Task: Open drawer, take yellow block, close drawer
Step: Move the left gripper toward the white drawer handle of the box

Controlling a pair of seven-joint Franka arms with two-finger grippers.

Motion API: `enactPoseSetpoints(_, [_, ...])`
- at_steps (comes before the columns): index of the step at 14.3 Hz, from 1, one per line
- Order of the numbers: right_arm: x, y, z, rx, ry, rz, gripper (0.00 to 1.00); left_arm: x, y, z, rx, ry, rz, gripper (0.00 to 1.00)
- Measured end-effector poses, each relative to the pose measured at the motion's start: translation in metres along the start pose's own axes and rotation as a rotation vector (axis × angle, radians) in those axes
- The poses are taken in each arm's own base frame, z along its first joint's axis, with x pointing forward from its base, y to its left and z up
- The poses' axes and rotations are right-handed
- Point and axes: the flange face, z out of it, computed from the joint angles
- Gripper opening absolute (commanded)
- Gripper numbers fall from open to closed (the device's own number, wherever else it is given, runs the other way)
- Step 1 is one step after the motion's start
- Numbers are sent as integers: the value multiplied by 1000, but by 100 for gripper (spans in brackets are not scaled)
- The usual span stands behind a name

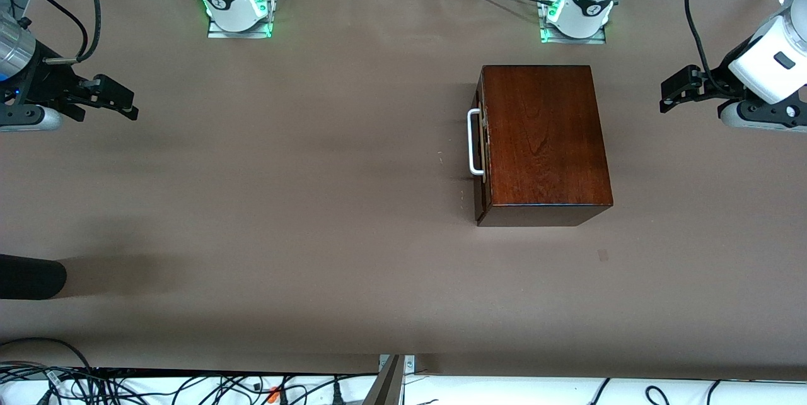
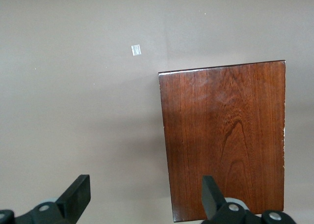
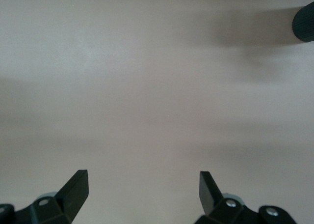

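Note:
The dark reddish-brown wooden box (image 1: 542,137) stands toward the left arm's end of the table. Its drawer (image 1: 482,146) is shut, and the white U-shaped handle (image 1: 473,142) faces the right arm's end. The box top also shows in the left wrist view (image 2: 225,135). The yellow block is hidden. My left gripper (image 1: 669,93) is open and empty, up over the table edge at the left arm's end; in its wrist view (image 2: 145,192) it hangs beside the box. My right gripper (image 1: 123,102) is open and empty over the right arm's end, with bare table under it (image 3: 143,189).
A black rounded object (image 1: 28,275) juts in at the right arm's end, nearer the front camera; it also shows in the right wrist view (image 3: 304,22). A small patch of tape (image 1: 603,255) lies on the brown table (image 1: 284,203) nearer the camera than the box.

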Motion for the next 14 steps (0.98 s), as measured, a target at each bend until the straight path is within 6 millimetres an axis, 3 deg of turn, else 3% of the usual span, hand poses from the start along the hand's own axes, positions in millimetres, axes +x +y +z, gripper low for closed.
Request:
enactPoseSetpoints(10, [0, 0, 0, 0, 0, 0, 100, -1, 5, -1, -17, 2, 5, 100])
enactPoseSetpoints(12, [0, 0, 0, 0, 0, 1, 100, -2, 24, -2, -33, 3, 9, 100])
enactPoseSetpoints(14, [0, 1, 0, 0, 0, 1, 100, -6, 62, -3, -35, 1, -17, 100])
